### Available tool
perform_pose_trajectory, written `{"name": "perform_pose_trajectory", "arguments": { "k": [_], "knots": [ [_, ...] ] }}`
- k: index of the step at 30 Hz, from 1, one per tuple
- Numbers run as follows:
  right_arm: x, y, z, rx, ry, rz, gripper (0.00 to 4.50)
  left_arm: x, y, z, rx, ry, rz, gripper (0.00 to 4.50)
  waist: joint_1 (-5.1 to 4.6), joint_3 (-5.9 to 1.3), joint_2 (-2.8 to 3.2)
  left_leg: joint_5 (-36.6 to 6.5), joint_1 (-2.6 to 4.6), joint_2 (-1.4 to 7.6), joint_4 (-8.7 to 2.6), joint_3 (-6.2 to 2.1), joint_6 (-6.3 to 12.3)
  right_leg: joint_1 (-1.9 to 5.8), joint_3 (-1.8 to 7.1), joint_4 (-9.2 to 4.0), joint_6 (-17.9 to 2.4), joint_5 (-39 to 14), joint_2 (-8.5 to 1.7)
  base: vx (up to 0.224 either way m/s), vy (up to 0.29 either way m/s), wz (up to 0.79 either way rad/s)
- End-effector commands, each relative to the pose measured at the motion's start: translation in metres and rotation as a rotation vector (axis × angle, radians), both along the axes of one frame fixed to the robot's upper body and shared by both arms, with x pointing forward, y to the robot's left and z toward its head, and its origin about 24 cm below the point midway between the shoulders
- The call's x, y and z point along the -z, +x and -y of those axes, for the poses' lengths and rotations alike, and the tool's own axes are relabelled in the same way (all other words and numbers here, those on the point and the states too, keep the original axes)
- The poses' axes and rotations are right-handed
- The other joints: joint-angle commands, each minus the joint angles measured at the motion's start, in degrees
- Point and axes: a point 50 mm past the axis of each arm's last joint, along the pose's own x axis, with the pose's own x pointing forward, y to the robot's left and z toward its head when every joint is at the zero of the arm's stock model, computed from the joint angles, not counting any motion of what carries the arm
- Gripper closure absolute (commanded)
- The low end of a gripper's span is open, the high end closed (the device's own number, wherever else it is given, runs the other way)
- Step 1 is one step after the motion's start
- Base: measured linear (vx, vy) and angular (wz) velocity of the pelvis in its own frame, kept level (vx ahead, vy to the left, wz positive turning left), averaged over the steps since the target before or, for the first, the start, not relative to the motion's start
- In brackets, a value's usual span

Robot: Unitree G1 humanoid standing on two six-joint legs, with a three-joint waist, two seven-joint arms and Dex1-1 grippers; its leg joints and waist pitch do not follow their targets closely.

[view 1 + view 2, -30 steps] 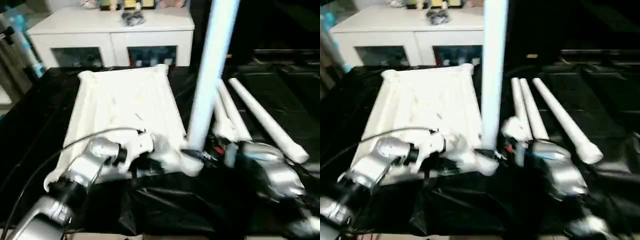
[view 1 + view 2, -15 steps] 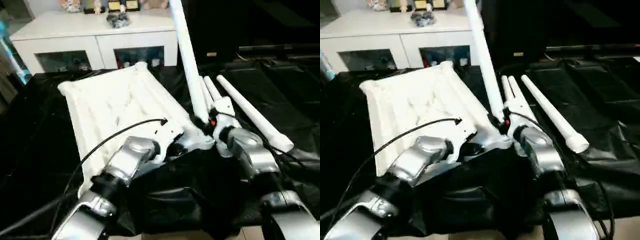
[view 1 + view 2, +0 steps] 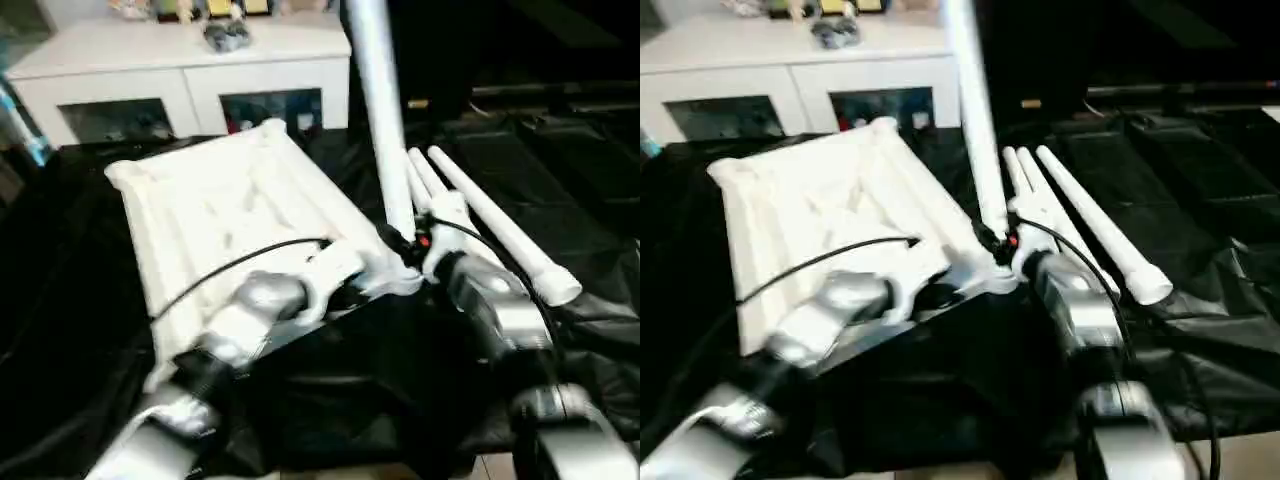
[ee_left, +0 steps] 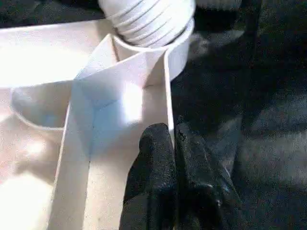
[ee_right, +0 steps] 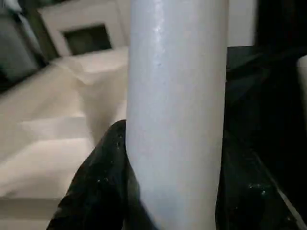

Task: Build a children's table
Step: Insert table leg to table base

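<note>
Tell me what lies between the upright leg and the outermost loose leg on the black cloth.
Two more loose legs lie side by side between the upright leg and the outermost leg, seen in both eye views.

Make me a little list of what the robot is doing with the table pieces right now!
tabletop: lies underside up on the black cover
upright leg: standing at the tabletop's near right corner socket, threaded end at the socket
left gripper: shut on the tabletop's rim beside that socket
right gripper: closed around the upright leg near its base
spare legs: lying on the black cover, to the right of the tabletop
white cabinet: behind the table parts
</note>
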Motion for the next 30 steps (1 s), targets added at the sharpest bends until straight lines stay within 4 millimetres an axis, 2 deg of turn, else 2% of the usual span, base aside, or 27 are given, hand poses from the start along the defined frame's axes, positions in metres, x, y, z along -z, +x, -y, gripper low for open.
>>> {"name": "perform_pose_trajectory", "arguments": {
  "k": [1, 2, 3, 4, 6, 7, 8, 10, 12, 14, 15, 16, 17, 18, 19, 20, 21, 23, 24, 25, 26, 27, 28, 29, 30],
  "knots": [
    [-0.004, -0.005, -0.018, -0.100, 0.068, 0.003, 2.61, -0.010, -0.004, 0.008, 0.080, -0.033, 0.042, 4.50, 0.59, -3.53, -0.37, -10.53, 0.38, 3.57, -3.69, -1.39, 6.46, 2.39, 2.52, -3.88, -14.40, -4.05, -4.92, 0.000, 0.000, 0.00],
    [-0.009, -0.006, -0.016, -0.110, 0.083, 0.025, 2.61, -0.010, -0.006, 0.004, 0.091, -0.033, 0.027, 4.50, 0.81, -3.75, -0.20, -6.40, 0.02, 3.51, -3.31, -1.33, 7.83, 2.72, 2.30, -3.22, -15.23, 0.78, -4.90, 0.000, 0.000, 0.00],
    [-0.013, -0.006, -0.015, -0.120, 0.099, 0.044, 2.61, -0.011, -0.008, 0.001, 0.101, -0.035, 0.022, 4.50, 1.13, -3.92, -0.12, -3.41, -0.03, 3.48, -2.87, -1.23, 9.02, 2.65, 2.25, -2.74, -15.65, 5.20, -4.88, 0.000, 0.000, 0.00],
    [-0.016, -0.007, -0.014, -0.124, 0.107, 0.051, 2.61, -0.011, -0.009, -0.001, 0.105, -0.037, 0.026, 4.50, 1.26, -4.03, -0.18, -2.09, -0.07, 3.45, -2.65, -1.23, 9.55, 2.71, 2.23, -2.40, -15.80, 7.43, -4.81, 0.000, 0.000, 0.00],
    [-0.023, -0.009, -0.012, -0.140, 0.128, 0.078, 2.61, -0.014, -0.008, -0.004, 0.098, -0.047, 0.050, 4.50, 1.67, -4.51, -0.01, 2.30, -0.02, 3.46, -1.96, -1.29, 12.00, 2.64, 2.06, -1.44, -16.18, 14.77, -4.64, 0.000, 0.000, 0.00],
    [-0.026, -0.010, -0.011, -0.150, 0.135, 0.091, 2.61, -0.016, -0.008, -0.006, 0.092, -0.059, 0.054, 4.50, 1.67, -4.47, -0.01, 2.87, -0.04, 3.53, -1.94, -1.31, 12.50, 2.55, 1.97, -1.36, -16.21, 15.41, -4.56, 0.000, 0.000, 0.00],
    [-0.031, -0.012, -0.009, -0.171, 0.142, 0.107, 2.61, -0.019, -0.009, -0.009, 0.085, -0.088, 0.029, 4.06, 1.90, -4.33, 0.01, 2.59, 0.11, 3.64, -1.91, -1.24, 12.96, 2.35, 1.86, -1.43, -16.25, 14.64, -4.49, 0.000, 0.000, 0.00],
    [-0.037, -0.016, -0.007, -0.202, 0.140, 0.125, 2.61, -0.027, -0.011, -0.014, 0.102, -0.130, -0.014, 3.95, 2.10, -4.26, -0.09, 1.61, 0.15, 3.79, -2.01, -1.17, 12.77, 2.49, 1.90, -1.41, -16.47, 13.10, -4.66, 0.000, 0.000, 0.00],
    [-0.041, -0.021, -0.007, -0.235, 0.132, 0.138, 2.61, -0.043, -0.002, -0.018, 0.049, -0.205, 0.000, 3.85, 2.99, -3.85, 0.09, -1.59, 0.55, 4.06, -2.31, -1.02, 11.17, 2.02, 1.90, -2.04, -16.42, 5.95, -4.44, 0.000, 0.000, 0.00],
    [-0.043, -0.023, -0.007, -0.250, 0.129, 0.142, 2.61, -0.051, 0.005, -0.020, 0.006, -0.237, 0.021, 3.72, 3.41, -3.55, 0.09, -4.00, 0.79, 3.89, -2.49, -0.76, 9.72, 1.79, 1.98, -2.46, -16.06, 2.16, -4.24, 0.000, 0.000, 0.00],
    [-0.045, -0.025, -0.008, -0.268, 0.125, 0.147, 2.61, -0.059, 0.014, -0.023, -0.054, -0.268, 0.049, 3.60, 3.75, -3.42, -0.01, -6.91, 0.90, 3.88, -2.74, -0.79, 7.39, 1.90, 2.04, -2.72, -15.30, -2.13, -4.33, 0.000, 0.000, 0.00],
    [-0.046, -0.026, -0.008, -0.274, 0.123, 0.148, 2.61, -0.063, 0.020, -0.025, -0.095, -0.278, 0.064, 3.54, 3.79, -3.23, -0.06, -8.04, 0.87, 3.85, -2.88, -0.75, 6.67, 1.83, 2.09, -2.97, -14.88, -3.66, -4.31, 0.000, 0.000, 0.00],
    [-0.047, -0.028, -0.010, -0.283, 0.116, 0.151, 2.61, -0.073, 0.037, -0.029, -0.222, -0.303, 0.106, 3.48, 3.88, -3.09, -0.14, -9.92, 1.06, 3.70, -2.93, -0.66, 5.35, 1.75, 2.10, -3.22, -14.09, -6.00, -4.18, 0.000, 0.000, 0.00],
    [-0.048, -0.029, -0.011, -0.288, 0.112, 0.150, 2.61, -0.083, 0.050, -0.032, -0.326, -0.330, 0.131, 3.48, 4.01, -3.10, -0.11, -10.73, 1.35, 3.59, -2.81, -0.58, 4.79, 1.57, 2.13, -3.42, -13.71, -7.10, -4.17, 0.000, 0.000, 0.00],
    [-0.048, -0.030, -0.012, -0.291, 0.107, 0.149, 2.61, -0.089, 0.059, -0.034, -0.407, -0.349, 0.145, 3.47, 4.12, -3.31, -0.21, -10.92, 1.33, 3.48, -2.81, -0.75, 3.89, 1.93, 2.14, -3.34, -13.25, -7.71, -4.33, 0.000, 0.000, 0.00],
    [-0.048, -0.030, -0.012, -0.288, 0.096, 0.145, 2.61, -0.096, 0.066, -0.033, -0.467, -0.350, 0.172, 3.47, 4.04, -3.42, -0.23, -9.56, 0.74, 3.44, -2.83, -1.05, 3.70, 2.43, 2.05, -3.08, -12.82, -6.64, -4.50, 0.000, 0.000, 0.00],
    [-0.048, -0.029, -0.012, -0.286, 0.088, 0.143, 2.61, -0.103, 0.070, -0.029, -0.481, -0.355, 0.199, 3.47, 4.05, -3.41, -0.40, -8.79, 0.50, 3.40, -2.80, -1.11, 4.01, 2.39, 2.02, -3.16, -12.44, -6.20, -4.57, 0.000, 0.000, 0.00],
    [-0.046, -0.028, -0.012, -0.274, 0.069, 0.136, 2.61, -0.115, 0.072, -0.016, -0.450, -0.383, 0.232, 3.47, 4.11, -3.52, -0.44, -8.20, 0.47, 3.33, -2.59, -1.03, 4.40, 2.31, 2.09, -3.21, -12.52, -5.78, -4.64, 0.000, 0.000, 0.00],
    [-0.045, -0.027, -0.012, -0.267, 0.060, 0.130, 2.61, -0.119, 0.071, -0.009, -0.426, -0.404, 0.235, 3.47, 4.29, -3.73, -0.41, -5.82, 0.27, 3.35, -2.35, -1.03, 5.25, 2.41, 2.11, -2.92, -13.14, -3.08, -4.73, 0.000, 0.000, 0.00],
    [-0.044, -0.027, -0.011, -0.264, 0.047, 0.127, 2.61, -0.125, 0.069, -0.001, -0.393, -0.430, 0.240, 3.47, 4.36, -3.86, -0.05, -4.91, 0.23, 3.36, -2.20, -1.08, 5.71, 2.37, 2.09, -2.72, -13.46, -1.68, -4.73, 0.000, 0.000, 0.00],
    [-0.043, -0.026, -0.011, -0.255, 0.031, 0.122, 2.61, -0.134, 0.064, 0.014, -0.315, -0.473, 0.244, 3.47, 4.32, -4.00, -0.37, -3.37, 0.06, 3.40, -2.03, -1.04, 6.58, 2.50, 2.06, -2.42, -14.08, 1.28, -4.70, 0.000, 0.000, 0.00],
    [-0.041, -0.025, -0.009, -0.243, 0.011, 0.116, 2.61, -0.146, 0.054, 0.035, -0.202, -0.527, 0.247, 3.47, 4.63, -4.24, -0.03, -1.94, 0.11, 3.42, -1.70, -1.07, 7.55, 2.45, 2.06, -2.11, -14.80, 4.01, -4.81, 0.000, 0.000, 0.00],
    [-0.041, -0.025, -0.009, -0.243, 0.011, 0.116, 2.61, -0.146, 0.054, 0.035, -0.202, -0.527, 0.247, 3.47, 4.71, -4.43, -0.32, -0.38, -0.08, 3.32, -1.42, -1.04, 8.72, 2.53, 2.00, -1.76, -15.30, 6.91, -4.72, 0.000, 0.000, 0.00],
    [-0.041, -0.025, -0.009, -0.243, 0.011, 0.116, 2.61, -0.146, 0.054, 0.036, -0.198, -0.528, 0.247, 3.47, 4.71, -4.43, -0.32, -0.38, -0.08, 3.32, -1.42, -1.04, 8.72, 2.53, 2.00, -1.76, -15.30, 6.91, -4.72, 0.000, 0.000, 0.00],
    [-0.041, -0.025, -0.007, -0.230, -0.001, 0.112, 2.61, -0.151, 0.040, 0.056, -0.078, -0.556, 0.242, 3.47, 4.73, -4.48, -0.46, 0.67, -0.27, 3.33, -1.22, -1.04, 10.60, 2.61, 1.97, -1.55, -15.66, 8.87, -4.90, 0.000, 0.000, 0.00]
  ]
}}
